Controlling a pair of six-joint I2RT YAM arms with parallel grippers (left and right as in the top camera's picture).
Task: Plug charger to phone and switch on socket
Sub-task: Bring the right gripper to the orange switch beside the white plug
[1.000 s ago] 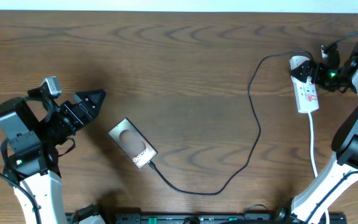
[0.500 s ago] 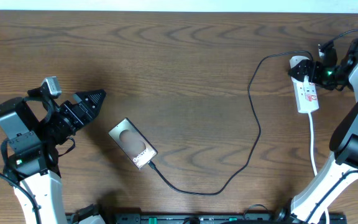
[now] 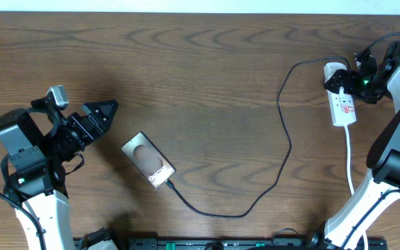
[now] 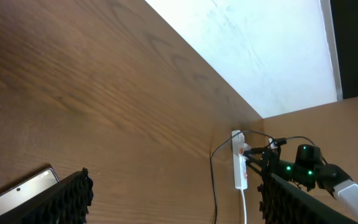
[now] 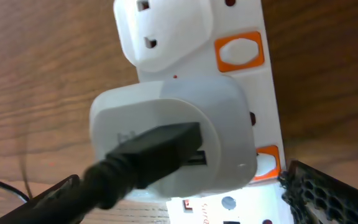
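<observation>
Diagonally, phone (image 3: 148,160), long axis upper-left to lower-right.

A robotics lab test bench, by the look of it; two black-and-white robot arms, the left arm (image 3: 19,149) and the right arm (image 3: 393,156), stand at the near corners of a wood-grain worktop (image 3: 207,76); a black equipment rail (image 3: 207,244) runs along its front edge; a plain white wall (image 4: 260,50) backs it; a socket (image 3: 342,104) and a phone (image 3: 148,160) lie laid out on it.
</observation>
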